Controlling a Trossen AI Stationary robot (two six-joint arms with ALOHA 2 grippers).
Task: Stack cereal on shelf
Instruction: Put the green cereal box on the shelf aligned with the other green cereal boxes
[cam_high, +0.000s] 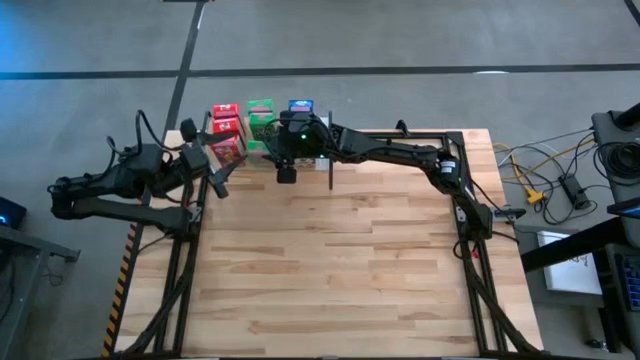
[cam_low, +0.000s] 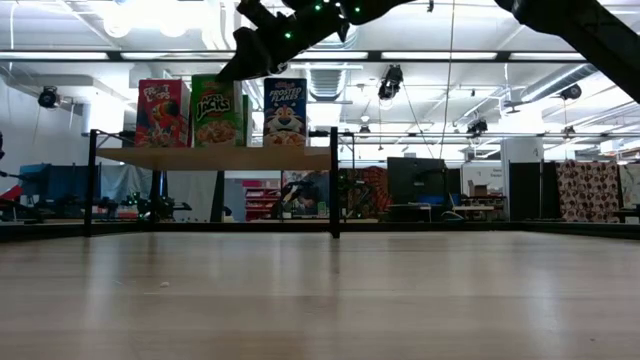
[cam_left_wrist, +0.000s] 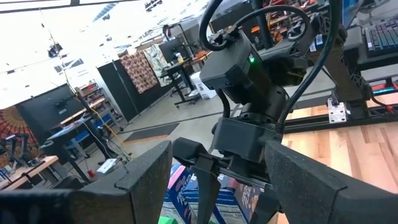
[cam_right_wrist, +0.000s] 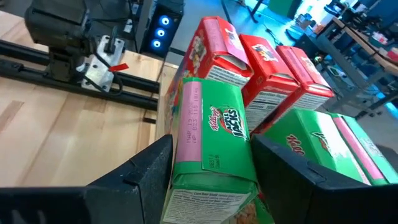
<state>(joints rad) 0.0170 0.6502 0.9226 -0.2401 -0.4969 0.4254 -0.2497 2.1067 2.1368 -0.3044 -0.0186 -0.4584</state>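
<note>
Red (cam_high: 228, 135), green (cam_high: 261, 118) and blue (cam_high: 301, 105) cereal boxes stand upright in rows on the shelf (cam_low: 220, 158) at the table's far edge. In the low view their fronts show side by side: red (cam_low: 161, 113), green (cam_low: 215, 112), blue (cam_low: 285, 110). My right gripper (cam_right_wrist: 211, 140) reaches in from the right and is part open around the front green box (cam_right_wrist: 211, 124). My left gripper (cam_left_wrist: 217, 146) hovers open at the shelf's left end (cam_high: 215, 172) and faces the right arm's wrist. My right gripper straddles the front green box near its top edge (cam_right_wrist: 186, 118), one finger (cam_right_wrist: 146, 177) by the near face and one (cam_right_wrist: 292, 180) by the far face. The fingers slant down from above and from the right. The box stands upright on the shelf board.
Thin black uprights (cam_low: 334, 180) carry the shelf board above the tabletop. More red boxes (cam_right_wrist: 273, 68) and another green box (cam_right_wrist: 323, 149) stand close behind the front green one. The wooden tabletop (cam_high: 340, 260) stretches out in front of the shelf. Cables lie off the table's right side (cam_high: 545, 180).
</note>
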